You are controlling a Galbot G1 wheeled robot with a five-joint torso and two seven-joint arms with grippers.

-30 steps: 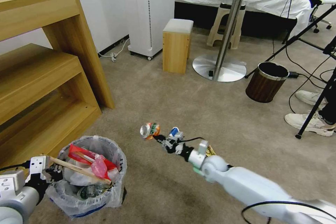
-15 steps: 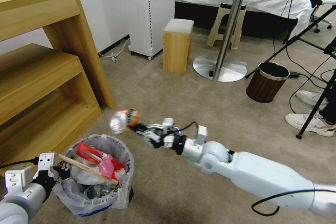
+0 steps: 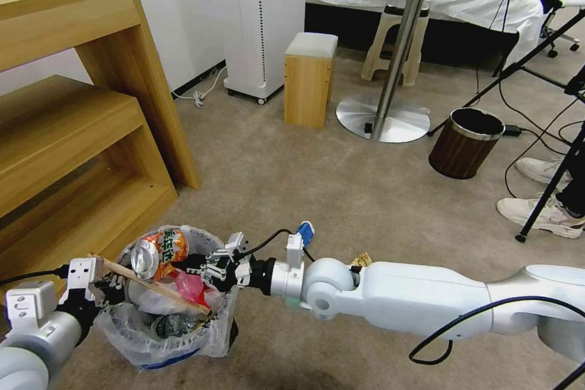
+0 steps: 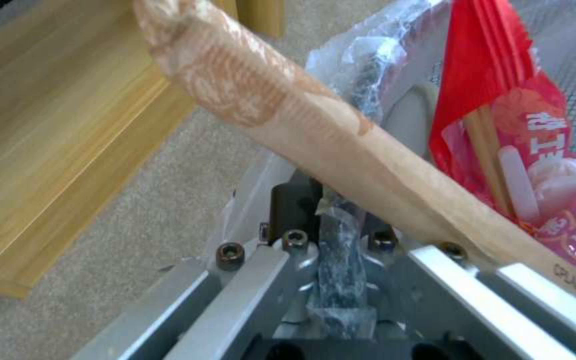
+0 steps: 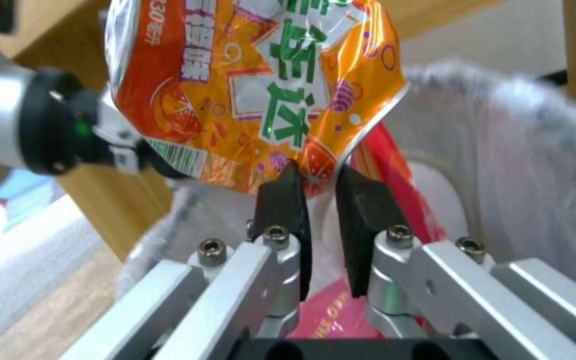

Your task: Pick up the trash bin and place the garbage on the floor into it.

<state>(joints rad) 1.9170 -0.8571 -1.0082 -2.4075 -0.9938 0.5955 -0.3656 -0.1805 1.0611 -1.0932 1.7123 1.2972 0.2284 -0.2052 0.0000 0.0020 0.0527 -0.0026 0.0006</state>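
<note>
The trash bin [image 3: 173, 323], lined with a crinkly whitish bag, is at the lower left of the head view. My left gripper [image 3: 106, 287] is shut on its rim [image 4: 333, 220]. A wooden stick [image 3: 155, 288] [image 4: 315, 130] lies across the bin's mouth above red wrappers [image 3: 190, 285] [image 4: 495, 95]. My right gripper [image 3: 204, 265] [image 5: 318, 175] hangs over the bin, shut on a corner of an orange can [image 3: 159, 250] [image 5: 255, 85]. On the beige carpet behind the right arm lie a small blue-and-white item [image 3: 306, 231] and a yellow packet [image 3: 362, 259].
A wooden shelf unit [image 3: 91, 134] stands close on the bin's left. Farther off are a small wooden stool [image 3: 309, 79], a round table's metal foot [image 3: 382, 119], a brown wood-grain bin [image 3: 464, 143], tripod legs [image 3: 548, 195] and white sneakers [image 3: 542, 214]. Open carpet [image 3: 292, 177] lies ahead.
My right arm has swung left and brought the orange can from above the carpet to over the bin's mouth. The left gripper and bin have shifted slightly right.
</note>
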